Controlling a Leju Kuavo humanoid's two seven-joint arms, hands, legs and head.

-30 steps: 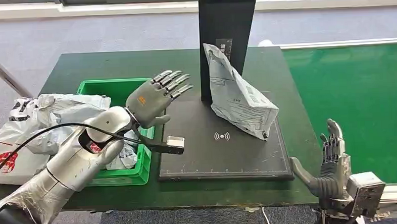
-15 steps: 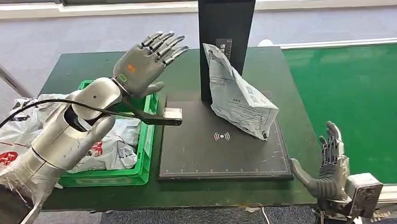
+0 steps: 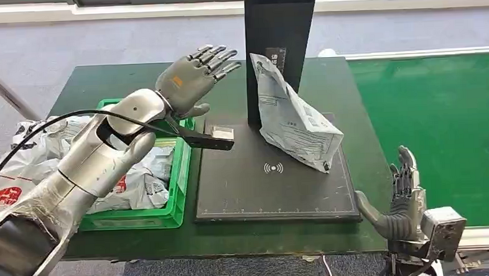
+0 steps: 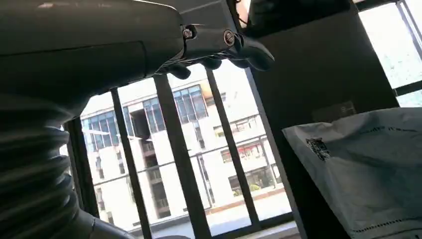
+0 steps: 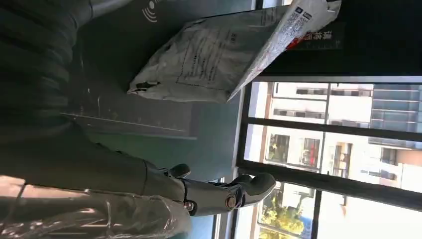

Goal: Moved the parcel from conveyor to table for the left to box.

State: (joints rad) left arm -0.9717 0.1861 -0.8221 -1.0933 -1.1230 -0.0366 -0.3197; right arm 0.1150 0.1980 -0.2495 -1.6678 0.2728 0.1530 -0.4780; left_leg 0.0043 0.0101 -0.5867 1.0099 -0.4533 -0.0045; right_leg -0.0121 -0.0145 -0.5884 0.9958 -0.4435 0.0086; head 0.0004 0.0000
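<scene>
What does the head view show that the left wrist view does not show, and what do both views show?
Head view but not left wrist view: the green bin of bagged parcels, the black scanner plate, the green conveyor and the open right hand low at the table edge. Left wrist view but not head view: the buildings outside. Shared: the open left hand, the white parcel and the black post it leans against.

Silver arms, grey hands, black cable (image 3: pixel 73 117), orange marking.
</scene>
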